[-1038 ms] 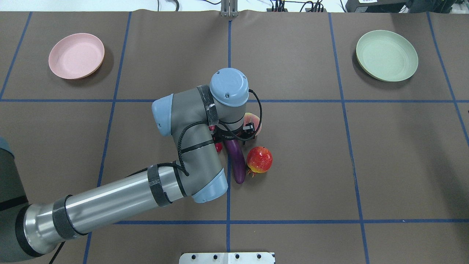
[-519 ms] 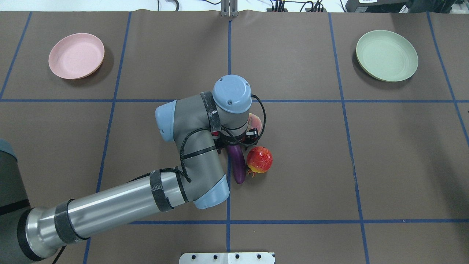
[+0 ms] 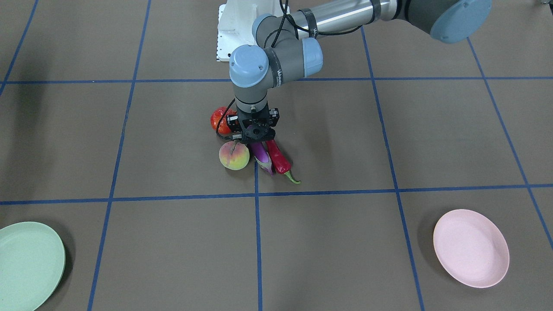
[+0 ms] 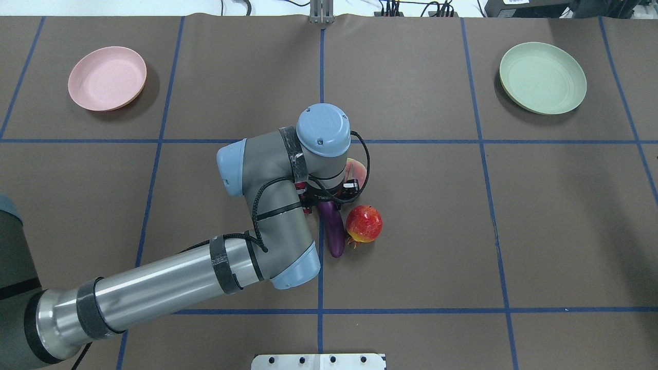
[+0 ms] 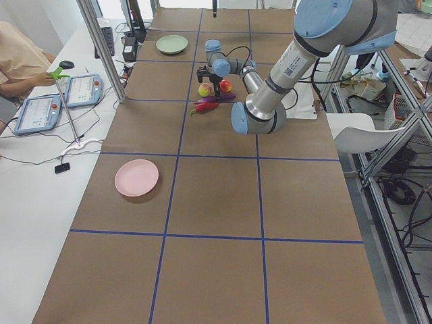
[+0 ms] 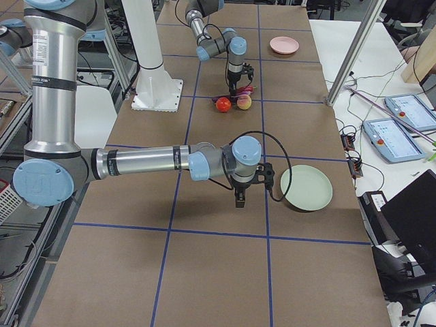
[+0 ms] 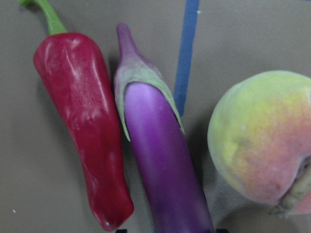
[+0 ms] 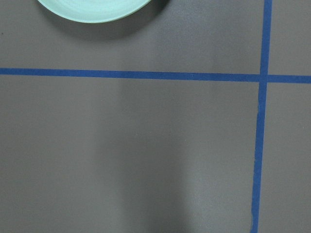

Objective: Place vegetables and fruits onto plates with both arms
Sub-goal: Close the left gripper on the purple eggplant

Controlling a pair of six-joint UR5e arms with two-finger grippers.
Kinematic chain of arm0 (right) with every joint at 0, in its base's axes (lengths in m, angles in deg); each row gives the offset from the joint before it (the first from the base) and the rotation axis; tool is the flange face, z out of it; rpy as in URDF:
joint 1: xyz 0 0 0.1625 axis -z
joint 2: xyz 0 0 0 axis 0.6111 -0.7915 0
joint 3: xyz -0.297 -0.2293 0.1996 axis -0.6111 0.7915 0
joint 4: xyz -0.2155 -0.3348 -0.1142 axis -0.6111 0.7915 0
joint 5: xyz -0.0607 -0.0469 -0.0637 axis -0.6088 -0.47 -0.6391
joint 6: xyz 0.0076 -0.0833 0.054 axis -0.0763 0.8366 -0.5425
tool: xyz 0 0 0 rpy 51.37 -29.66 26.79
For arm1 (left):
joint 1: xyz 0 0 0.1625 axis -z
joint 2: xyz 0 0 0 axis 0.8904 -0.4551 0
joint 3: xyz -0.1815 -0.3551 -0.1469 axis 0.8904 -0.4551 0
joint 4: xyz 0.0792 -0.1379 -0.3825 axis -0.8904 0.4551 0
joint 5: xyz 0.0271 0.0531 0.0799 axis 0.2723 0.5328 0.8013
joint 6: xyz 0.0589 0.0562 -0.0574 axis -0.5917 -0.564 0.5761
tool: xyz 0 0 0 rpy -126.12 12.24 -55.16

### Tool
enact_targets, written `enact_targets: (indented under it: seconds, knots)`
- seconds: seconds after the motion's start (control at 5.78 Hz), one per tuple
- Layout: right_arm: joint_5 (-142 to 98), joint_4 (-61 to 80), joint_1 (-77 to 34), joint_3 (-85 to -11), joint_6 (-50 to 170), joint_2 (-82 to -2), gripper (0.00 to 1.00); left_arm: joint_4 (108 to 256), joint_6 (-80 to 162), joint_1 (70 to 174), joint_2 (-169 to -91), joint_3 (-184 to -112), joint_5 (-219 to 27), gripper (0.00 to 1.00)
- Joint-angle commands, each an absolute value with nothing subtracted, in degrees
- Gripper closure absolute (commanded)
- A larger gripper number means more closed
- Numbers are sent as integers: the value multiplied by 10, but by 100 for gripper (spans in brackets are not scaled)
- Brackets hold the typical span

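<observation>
My left gripper [image 3: 258,144] hangs low over the pile at the table's middle, open, with its jaws astride the purple eggplant [image 7: 165,160] around its middle. The red chili pepper [image 7: 87,131] lies against the eggplant's one side and the peach [image 7: 262,136] is on the other. The bumpy red-orange fruit [image 4: 364,223] sits by the eggplant's [image 4: 334,231] blunt end. The pink plate [image 4: 107,78] and the mint green plate [image 4: 542,77] hold nothing. My right gripper [image 6: 240,199] shows only in the exterior right view, beside the green plate [image 6: 306,187]; it is open.
Blue tape lines [image 4: 321,77] divide the brown table cover into squares. The white base pedestal [image 3: 233,30] stands at the robot's edge. Tablets [image 5: 84,90] and a seated person [image 5: 20,57] are beside the table on the operators' side.
My left wrist has moved a little toward the robot and lower over the eggplant, then held nearly still. The fruits, vegetables and plates have not moved.
</observation>
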State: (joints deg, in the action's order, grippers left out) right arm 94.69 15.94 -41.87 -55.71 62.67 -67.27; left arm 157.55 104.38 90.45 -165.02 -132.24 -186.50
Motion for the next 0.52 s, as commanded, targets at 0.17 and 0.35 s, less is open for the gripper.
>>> enact_targets:
  seconds: [0.17,0.35]
  knots:
    - [947,159,-419,-556,627,-674,0,1617,1081,903,-1652,-1295,-1866,36]
    - [948,159,-419,-556,627,-674,0,1617,1097,902,-1652,-1295,-1866,84]
